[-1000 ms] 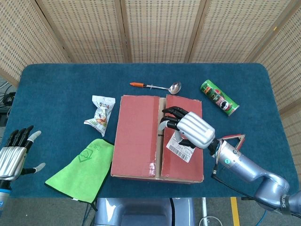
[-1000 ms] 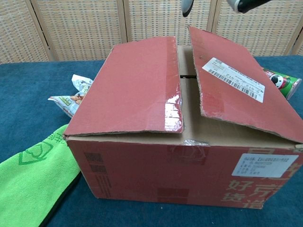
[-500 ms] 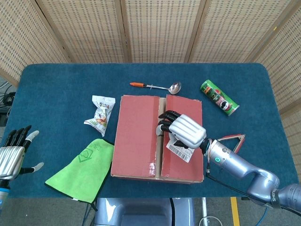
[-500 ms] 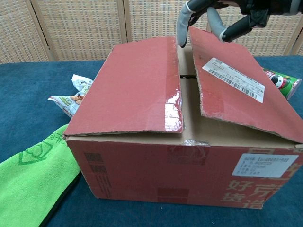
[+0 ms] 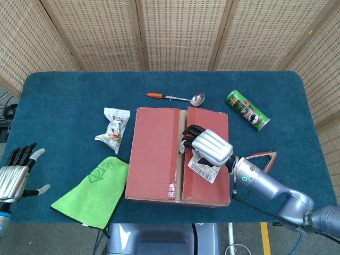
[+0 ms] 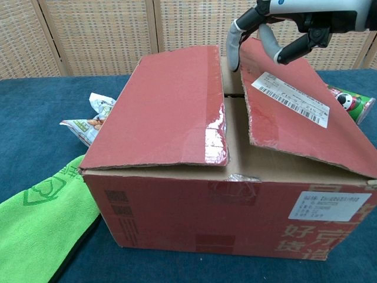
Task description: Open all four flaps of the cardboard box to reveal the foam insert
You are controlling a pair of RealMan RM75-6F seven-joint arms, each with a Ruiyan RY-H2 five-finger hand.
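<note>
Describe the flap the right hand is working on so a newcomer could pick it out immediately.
On the blue table sits a red cardboard box with two top flaps. The right flap lies under the right hand. Only it carries a white barcode label.

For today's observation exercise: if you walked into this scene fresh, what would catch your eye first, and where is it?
First, the big red cardboard box at the table's middle, its two top flaps raised slightly with a gap between them. Next, the silver right hand over the right flap, fingertips at the flap's inner edge by the gap. Then the bright green cloth left of the box, at the table's front edge.
</note>
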